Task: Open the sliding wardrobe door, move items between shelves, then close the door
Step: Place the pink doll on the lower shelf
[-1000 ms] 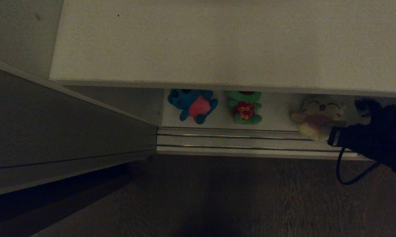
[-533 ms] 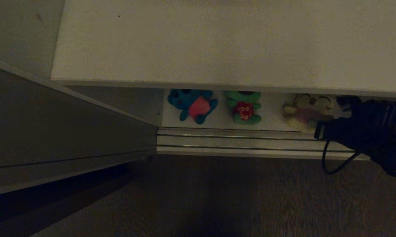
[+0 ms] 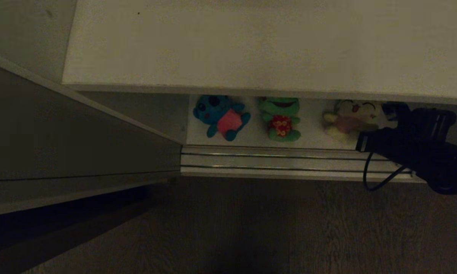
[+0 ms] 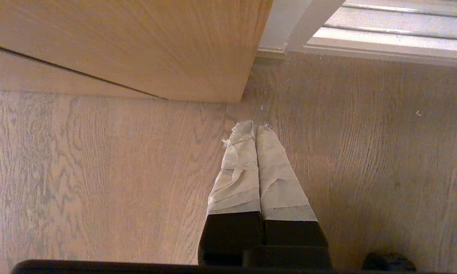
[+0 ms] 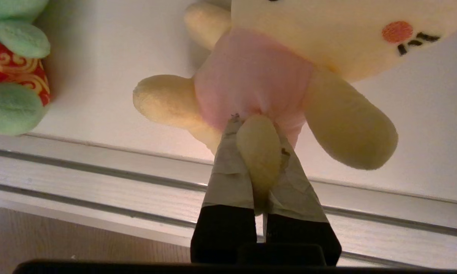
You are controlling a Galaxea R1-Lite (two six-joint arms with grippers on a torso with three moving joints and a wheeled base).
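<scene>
Right gripper (image 5: 256, 133): its jaws are clamped on one leg of the yellow toy (image 5: 289, 72), the taped fingers (image 5: 228, 179) pinching the soft limb from both sides; a thin limb is likely chosen because the body is too wide for the jaws.
Yellow toy: it sits directly ahead of the jaws, over the front edge of the lower shelf (image 5: 110, 72), pink belly toward the wrist camera; whether it rests on the board or hangs just clear cannot be told.
Green frog (image 3: 280, 119): on the same shelf, off to the robot's left of the jaws, well apart from them and untouched.
Blue toy (image 3: 221, 118): farther left again, beyond the frog.
Upper shelf (image 3: 251, 45): overhangs the toys, a bare board above the jaws; not the destination.
Sliding wardrobe door (image 3: 61, 133): pushed aside to the far left, so the opening in front of the jaws is free.
Floor rails (image 3: 274, 161): run just under the right gripper.
Left gripper (image 4: 256, 131): jaws pressed together, empty, over the wooden floor (image 4: 99, 171), idle.
</scene>
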